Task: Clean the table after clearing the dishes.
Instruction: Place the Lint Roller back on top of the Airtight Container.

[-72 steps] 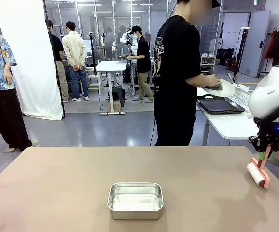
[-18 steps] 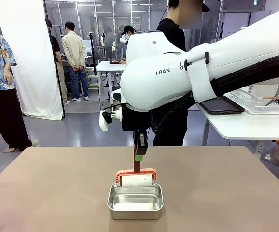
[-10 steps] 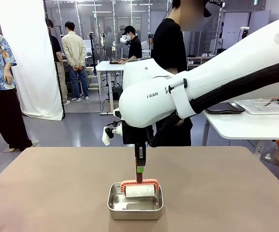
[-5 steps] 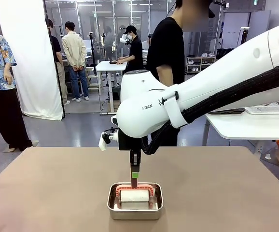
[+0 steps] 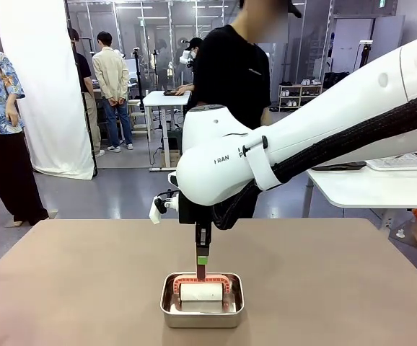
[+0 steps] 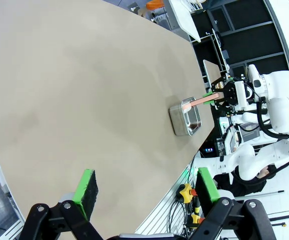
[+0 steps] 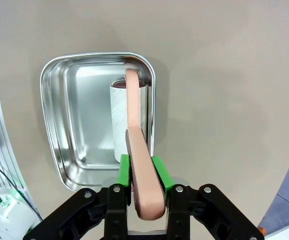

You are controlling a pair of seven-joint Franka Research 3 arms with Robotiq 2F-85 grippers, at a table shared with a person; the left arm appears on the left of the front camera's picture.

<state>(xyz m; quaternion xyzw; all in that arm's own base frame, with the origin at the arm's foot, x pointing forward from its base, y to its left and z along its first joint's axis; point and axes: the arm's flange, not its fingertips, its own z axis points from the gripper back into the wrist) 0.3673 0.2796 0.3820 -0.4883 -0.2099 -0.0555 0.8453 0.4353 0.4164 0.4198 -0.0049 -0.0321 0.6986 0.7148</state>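
Observation:
The tan-brown table (image 5: pixel 86 274) carries a small steel pan (image 5: pixel 172 308) near its front middle. A lint roller (image 5: pixel 201 292) with a pink frame and a white roll rests inside the pan. My right gripper (image 5: pixel 202 261) points straight down, shut on the roller's pink handle (image 7: pixel 134 125); the white roll (image 7: pixel 120 120) lies along the pan's (image 7: pixel 59 125) far wall. My left gripper (image 6: pixel 145 182) hangs open over the bare table, far from the pan (image 6: pixel 180 117), with nothing between its green pads. The dishes are out of view.
A person in a black shirt (image 5: pixel 230 72) stands just beyond the table's far edge. A white side table (image 5: pixel 367 191) with a wire rack (image 5: pixel 407 164) sits at the back right. Other people stand farther off.
My right gripper has carried the roller from the table's right side over into the pan, then held still. The person behind has stepped to the left.

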